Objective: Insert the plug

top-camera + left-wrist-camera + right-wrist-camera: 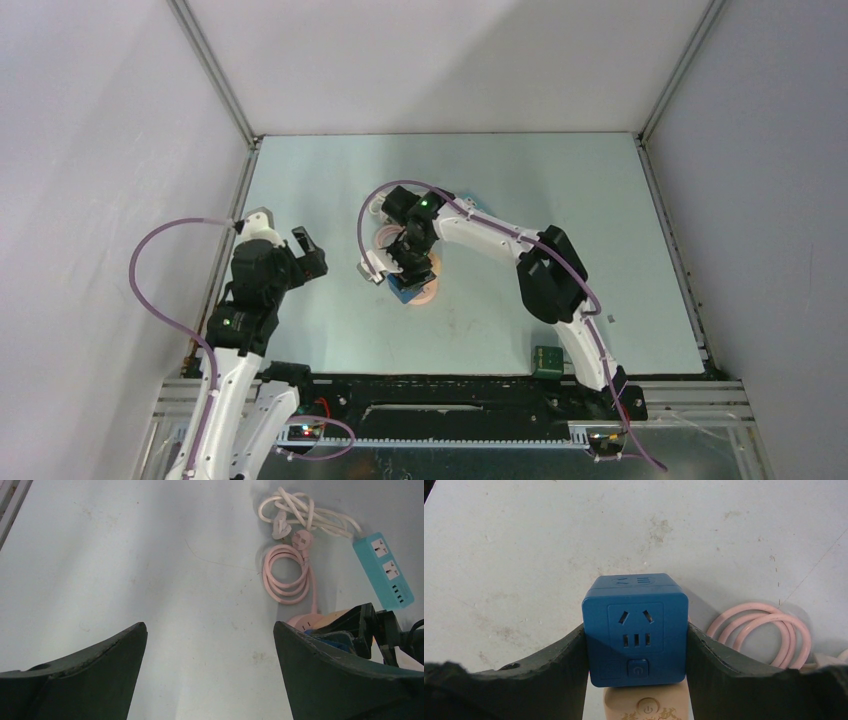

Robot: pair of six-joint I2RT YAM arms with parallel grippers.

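A: Where is the plug found, and how are the jaws set?

B: The blue cube adapter (pixel 634 595) is seen clamped between the fingers of the right gripper (pixel 636 635), pressed at its two flat sides. It is held directly above the pink socket base (pixel 646 705), near the middle of the table (pixel 524 540). Whether its pins are seated cannot be told, since they are hidden beneath. The left gripper (pixel 209 626) is held spread wide over bare table, with nothing between its fingers.

A: How is the cube expected to handle?

B: It is judged rigid, light and smooth-skinned, so a slip under downward pressure is to be feared. It is best taken by the opposite plain sides, as is done now, with the socket face and the button left uncovered. The pink cable (pixel 286 575) is judged limp and is better left alone.

A: What is counted?

B: One blue cube, one pink base, and one coiled pink cable ending in one pink plug (pixel 302 540) are counted. One bundled white cable (pixel 300 510) and one teal power strip (pixel 385 570) bearing two outlets are also counted. One small green box (pixel 546 358) is noted near the right arm's base.
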